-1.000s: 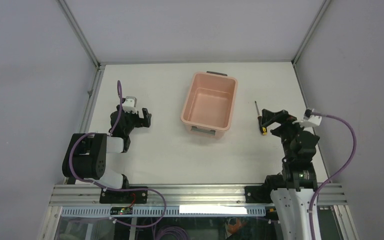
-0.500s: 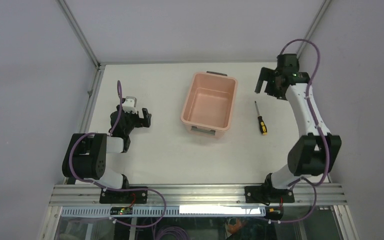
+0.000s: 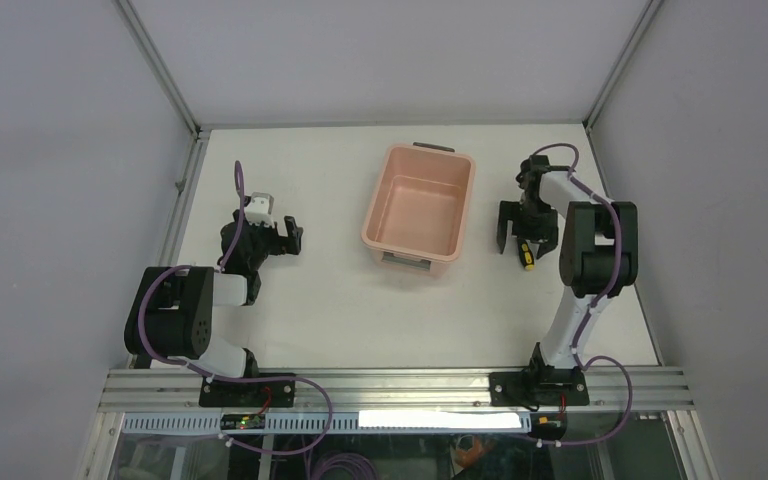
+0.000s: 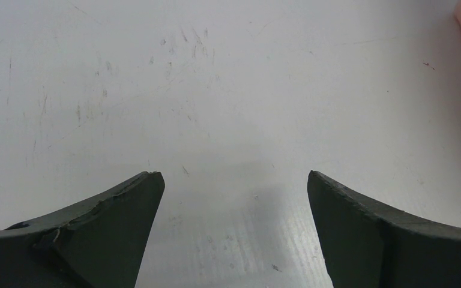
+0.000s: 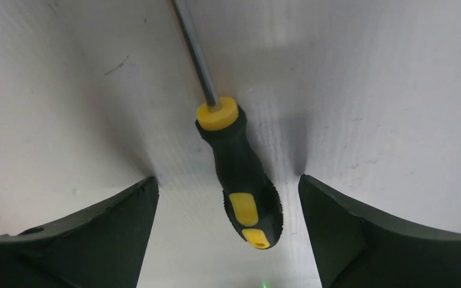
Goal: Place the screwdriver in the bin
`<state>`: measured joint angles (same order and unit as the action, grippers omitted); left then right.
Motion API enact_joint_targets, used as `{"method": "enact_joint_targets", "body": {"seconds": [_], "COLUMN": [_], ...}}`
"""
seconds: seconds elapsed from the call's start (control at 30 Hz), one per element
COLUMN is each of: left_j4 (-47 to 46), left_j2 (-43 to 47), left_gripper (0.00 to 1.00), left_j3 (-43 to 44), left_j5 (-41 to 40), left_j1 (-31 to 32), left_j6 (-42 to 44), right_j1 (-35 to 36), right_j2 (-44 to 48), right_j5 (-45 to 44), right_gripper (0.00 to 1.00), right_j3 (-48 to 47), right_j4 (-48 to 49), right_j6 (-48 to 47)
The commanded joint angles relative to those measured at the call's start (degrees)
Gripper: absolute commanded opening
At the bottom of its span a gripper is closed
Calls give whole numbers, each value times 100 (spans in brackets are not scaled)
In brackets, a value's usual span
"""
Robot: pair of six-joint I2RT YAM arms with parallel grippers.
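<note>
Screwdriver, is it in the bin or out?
Out. The screwdriver lies flat on the table, right of the bin, inside the open right gripper, not gripped.

Even, diffuse illumination is provided across the top external view. The white bench [image 3: 340, 310] is rendered bright, and only a faint shadow is cast beside the bin [image 3: 420, 210]. In the right wrist view, the screwdriver [image 5: 240, 180] is rendered in sharp focus, soft shadows are spread around it, and a pale glare patch is seen near the top edge. In the left wrist view, fine bench scratches are clearly resolved.
</note>
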<state>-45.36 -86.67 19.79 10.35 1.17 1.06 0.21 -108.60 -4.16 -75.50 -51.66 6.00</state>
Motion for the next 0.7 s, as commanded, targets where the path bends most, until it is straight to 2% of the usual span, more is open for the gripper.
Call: {"method": "enact_joint_targets", "body": {"seconds": [0.0,0.1,0.17,0.23,0.3,0.33,0.57,0.67], "left_j4": [-298,-298,-299,-294,-302,-303,-297,-298], "left_j2": [65,63,65,69,65,68,71,65], "left_gripper": [99,99,99,99,99,99,99,99], "left_j3": [88,86,87,86,88,86,86,86], "left_j5": [-59,-58,-55,-57,-55,-54,-59,-59], "left_j1": [28,32,32,32,30,32,32,32], "left_j6": [70,70,72,70,70,70,74,75], "right_j1": [-154,-175,-180,-187,-179,-177,-118,-119], "right_j2": [-212,-378,-427,-423,-360,-281,875,1303], "right_j5": [-12,-134,-243,-335,-291,-182,-127,160], "right_gripper": [88,78,64,46,23,1,0,0], "right_j3": [61,0,-8,-14,-59,-146,-749,-1225], "right_j4": [264,249,270,257,222,146,-611,-1163], "right_j6": [-160,-191,-212,-221,-246,-249,-29,258]}}
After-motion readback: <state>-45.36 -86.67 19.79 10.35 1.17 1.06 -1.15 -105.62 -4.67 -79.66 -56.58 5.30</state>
